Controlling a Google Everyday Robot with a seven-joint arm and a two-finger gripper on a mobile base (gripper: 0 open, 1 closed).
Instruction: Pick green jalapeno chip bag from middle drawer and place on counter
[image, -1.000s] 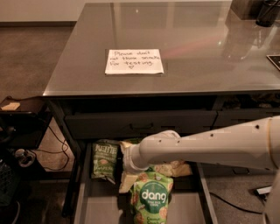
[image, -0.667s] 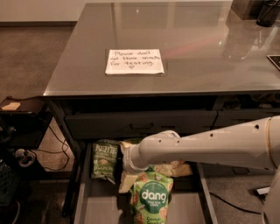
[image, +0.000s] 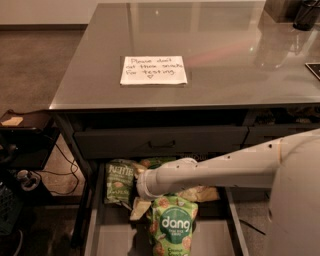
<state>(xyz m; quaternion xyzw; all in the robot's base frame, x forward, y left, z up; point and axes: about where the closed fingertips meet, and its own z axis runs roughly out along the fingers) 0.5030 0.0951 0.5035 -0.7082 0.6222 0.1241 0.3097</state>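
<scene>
Claw (image: 142, 187): at left end of white arm (image: 220, 167), low over the open middle drawer (image: 93, 220), in among the snack bags. Mostly hidden by the wrist collar, but it is spread; cannot tell if it is pinching anything.

Green jalapeno chip bag (image: 120, 180): just left of the claw, lying at the back left of the drawer with white lettering up. Whether the claw touches it, cannot tell.

Dang pouch (image: 174, 225): just below and right of the claw, toward the drawer front, logo up. A pale crumpled snack bag (image: 200, 194) shows under the arm, right of the claw. A bit of another green pouch (image: 155, 161) sits just behind the arm.

Above the claw: closed drawer front with black handle (image: 161, 143), then the counter (image: 235, 75) with the handwritten note (image: 153, 70) on it, well apart from the claw.

Versus the earlier frames: a small change. Arm and claw sit a little lower, and the bags and note lie as before.
</scene>
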